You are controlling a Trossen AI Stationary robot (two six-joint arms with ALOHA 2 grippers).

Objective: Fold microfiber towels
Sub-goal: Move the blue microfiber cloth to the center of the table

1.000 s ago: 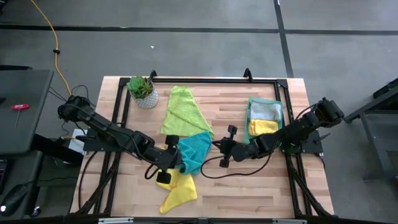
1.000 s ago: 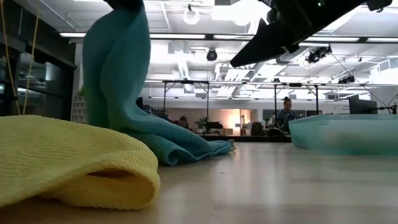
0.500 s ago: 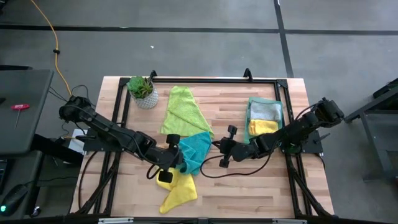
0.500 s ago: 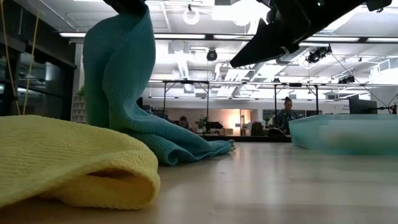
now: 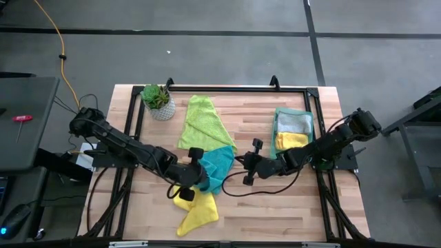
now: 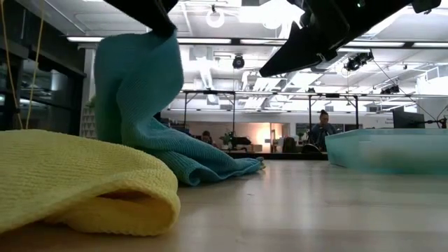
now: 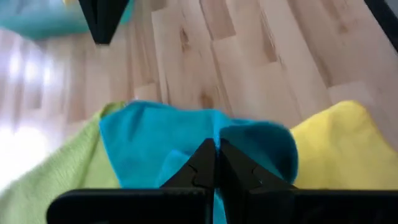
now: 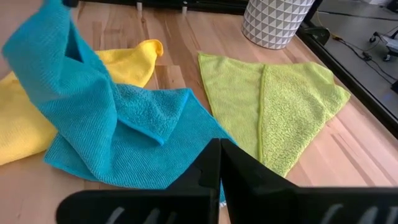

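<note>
While much of the cloth lies loose, folding only partly done. Wooden worktop [image 5: 275, 207], dark frame around it.

Lime-green towel [image 5: 202, 122] spread flat toward far edge, left of centre, one flap doubled over; not a finished fold by the look of it. Yellow towel [image 5: 196, 212] crumpled near front edge, left of centre, unfolded. Teal towel [image 5: 219, 165] mid-worktop, between those two, one end lifted off the wood, the rest trailing down onto it and touching the yellow.

Translucent green tray [image 5: 307, 112] by right edge, holding a grey cloth [image 5: 293, 122] and a second yellow one [image 5: 291, 140], both looking folded and put away. Potted plant [image 5: 158, 100] at far-left corner.

Left gripper [image 5: 200, 175] above the near end of the teal towel, fingers clamped on a pinch of it, holding that end up in a tall drape. Right gripper [image 5: 239, 161] just beside the teal towel's right edge, raised off the wood, fingers pressed together on nothing.

Judged tally: two stowed, three left. Teal in hand and not yet laid square; lime green needing finishing; loose yellow untouched.
</note>
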